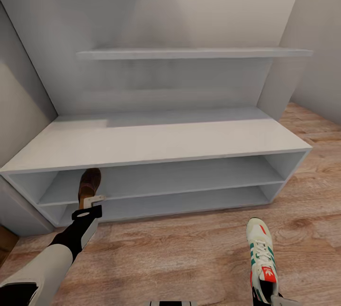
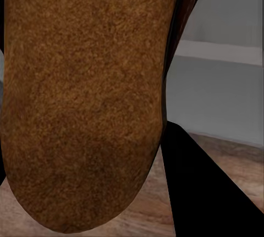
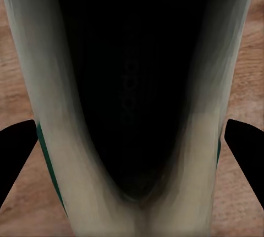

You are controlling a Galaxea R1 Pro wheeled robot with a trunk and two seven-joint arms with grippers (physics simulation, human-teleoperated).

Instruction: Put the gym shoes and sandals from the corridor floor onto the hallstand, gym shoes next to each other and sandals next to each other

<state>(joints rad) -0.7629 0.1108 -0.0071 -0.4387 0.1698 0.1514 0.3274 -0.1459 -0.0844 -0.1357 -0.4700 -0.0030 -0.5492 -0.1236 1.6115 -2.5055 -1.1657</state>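
Head view: hallstand (image 1: 156, 142), pale grey, standing on the corridor floor (image 1: 189, 254); left gripper (image 1: 90, 204) clamps the heel of a brown sandal (image 1: 89, 184), toe into the upper slot at its left end; right gripper (image 1: 270, 299) grips the heel end of a gym shoe (image 1: 261, 256) above the planks. Risk: sandal catching the bench top's edge and slipping out. Left wrist view: sandal (image 2: 82, 99) between dark fingers (image 2: 209, 187), closed on it. Right wrist view: gym shoe (image 3: 135, 99) opening, fingers (image 3: 16, 154) pressed on both sides.
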